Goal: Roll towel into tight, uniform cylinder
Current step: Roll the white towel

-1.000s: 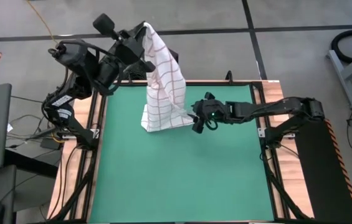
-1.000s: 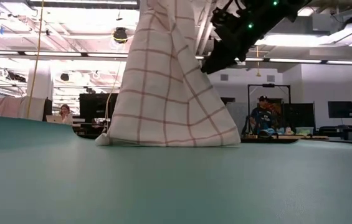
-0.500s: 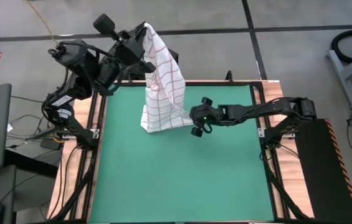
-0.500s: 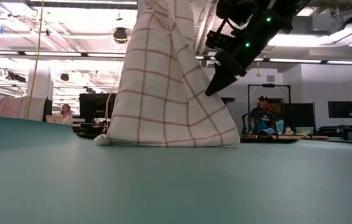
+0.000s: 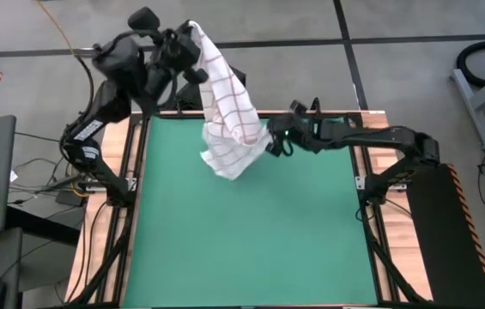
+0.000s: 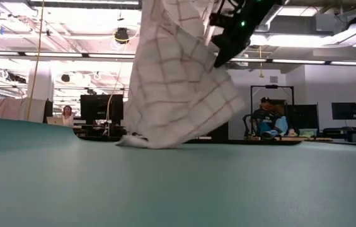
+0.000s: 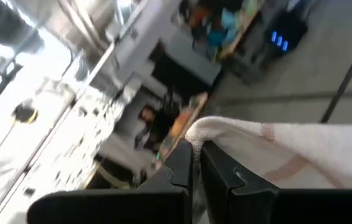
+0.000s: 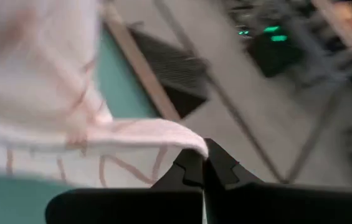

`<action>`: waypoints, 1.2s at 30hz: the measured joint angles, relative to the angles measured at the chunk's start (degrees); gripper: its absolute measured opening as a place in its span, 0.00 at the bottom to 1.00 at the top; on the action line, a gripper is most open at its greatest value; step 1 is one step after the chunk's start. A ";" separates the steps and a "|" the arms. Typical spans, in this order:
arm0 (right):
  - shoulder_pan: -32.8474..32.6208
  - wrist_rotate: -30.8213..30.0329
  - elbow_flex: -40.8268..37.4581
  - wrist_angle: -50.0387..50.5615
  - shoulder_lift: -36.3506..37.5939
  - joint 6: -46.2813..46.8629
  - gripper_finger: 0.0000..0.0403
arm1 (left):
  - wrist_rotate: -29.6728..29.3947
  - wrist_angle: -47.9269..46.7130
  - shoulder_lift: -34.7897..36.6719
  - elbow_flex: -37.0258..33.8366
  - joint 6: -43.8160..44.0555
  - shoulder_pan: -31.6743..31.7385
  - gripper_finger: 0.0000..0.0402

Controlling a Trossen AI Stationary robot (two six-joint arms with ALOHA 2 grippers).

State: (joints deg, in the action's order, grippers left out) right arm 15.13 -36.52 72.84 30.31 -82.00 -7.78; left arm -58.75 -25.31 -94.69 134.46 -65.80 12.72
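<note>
**White checked towel held in the air by two grippers**

White cloth with thin red lines, one piece only: the towel (image 5: 229,116) hangs between two dark arms over the far part of one green mat (image 5: 251,249). The left gripper (image 5: 192,47) is high, beyond the far left corner of the table, and its jaws are closed on the towel's top corner. The right gripper (image 5: 269,144) is lower, above the far edge of the mat, with its jaws closed on another edge of the cloth. The towel is not rolled; it drapes in loose folds, and in the low view its lowest fold is at the mat surface. Two people sit in the room behind, one at the left (image 6: 68,114) and one at the right (image 6: 266,118).
</note>
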 joint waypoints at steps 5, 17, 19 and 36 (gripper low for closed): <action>4.42 -8.66 6.72 2.99 -0.02 -6.17 0.02 | 3.66 -9.38 -0.09 -0.01 6.67 8.91 0.00; 13.71 -20.64 20.99 4.05 -0.02 -24.07 0.02 | 15.10 -12.97 -0.95 -0.05 10.28 24.89 0.00; 14.06 -20.65 22.76 4.97 -0.03 -24.21 0.02 | 15.02 -13.78 -0.94 -0.05 10.58 24.56 0.00; -6.70 -8.27 25.30 57.65 0.35 21.48 0.02 | 27.33 -63.85 0.47 -1.45 52.88 9.62 0.00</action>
State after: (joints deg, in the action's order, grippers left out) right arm 8.43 -44.79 98.14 87.96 -81.64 13.70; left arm -31.41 -89.16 -94.22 133.01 -12.93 22.34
